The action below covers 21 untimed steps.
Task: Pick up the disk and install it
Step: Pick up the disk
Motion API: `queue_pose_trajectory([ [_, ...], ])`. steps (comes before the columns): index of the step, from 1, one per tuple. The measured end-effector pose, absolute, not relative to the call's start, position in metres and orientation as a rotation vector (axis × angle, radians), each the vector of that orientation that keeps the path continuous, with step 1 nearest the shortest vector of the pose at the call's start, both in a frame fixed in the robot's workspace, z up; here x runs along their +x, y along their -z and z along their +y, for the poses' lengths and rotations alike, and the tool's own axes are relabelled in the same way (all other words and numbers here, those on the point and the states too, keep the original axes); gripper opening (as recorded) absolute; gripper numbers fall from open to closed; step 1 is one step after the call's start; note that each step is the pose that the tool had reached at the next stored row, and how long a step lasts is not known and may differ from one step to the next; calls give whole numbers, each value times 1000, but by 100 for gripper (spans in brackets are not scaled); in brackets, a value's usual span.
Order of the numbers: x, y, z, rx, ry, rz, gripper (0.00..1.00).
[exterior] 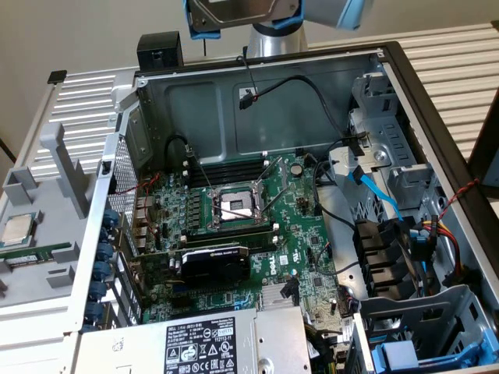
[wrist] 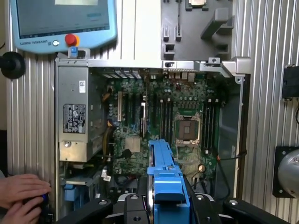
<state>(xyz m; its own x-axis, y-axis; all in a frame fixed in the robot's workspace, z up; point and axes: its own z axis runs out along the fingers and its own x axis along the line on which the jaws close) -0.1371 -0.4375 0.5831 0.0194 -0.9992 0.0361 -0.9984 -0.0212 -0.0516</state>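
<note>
1. Above the open computer case (exterior: 390, 58), at the upper edge of the exterior view, you have the disk (exterior: 234, 11) up in the air. Its silver metal face shows, with the blue carrier frame (exterior: 290, 17) wrapped round its edges.
2. The gripper (wrist: 168, 207) has its jaws drawn in narrow and clamped on the disk. In the wrist view, its black fingers (wrist: 133, 207) sit one on each side of the blue carrier frame.
3. The disk is edge-on to the wrist camera and well clear of everything inside the case.
4. Under it, the motherboard (exterior: 257, 234) lies on the case floor, with the bare CPU socket (exterior: 236, 206) near its middle. A black expansion card (exterior: 214, 263) sits just beside the socket.
5. The power supply (exterior: 207, 347), a grey box with a black-and-white label, fills the near edge of the case in the exterior view.
6. The drive cage (exterior: 460, 312) sits at the exterior view's lower right. A blue plastic part (exterior: 405, 357) sits inside it, possibly another carrier, but it is too cut off for you to be sure.
7. Outside the case, on the exterior view's left, a grey tray (exterior: 47, 167) carries a small square CPU chip (exterior: 17, 228).
8. In the wrist view, the teach pendant (wrist: 63, 23) lies beside the case. A person's hands (wrist: 21, 196) rest just outside the case corner, near the power supply.
</note>
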Motion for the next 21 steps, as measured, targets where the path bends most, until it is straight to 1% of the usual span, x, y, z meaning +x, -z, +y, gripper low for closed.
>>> queue_pose_trajectory([
  [21,-107,-587,-499,-2235,97,2190,37],
])
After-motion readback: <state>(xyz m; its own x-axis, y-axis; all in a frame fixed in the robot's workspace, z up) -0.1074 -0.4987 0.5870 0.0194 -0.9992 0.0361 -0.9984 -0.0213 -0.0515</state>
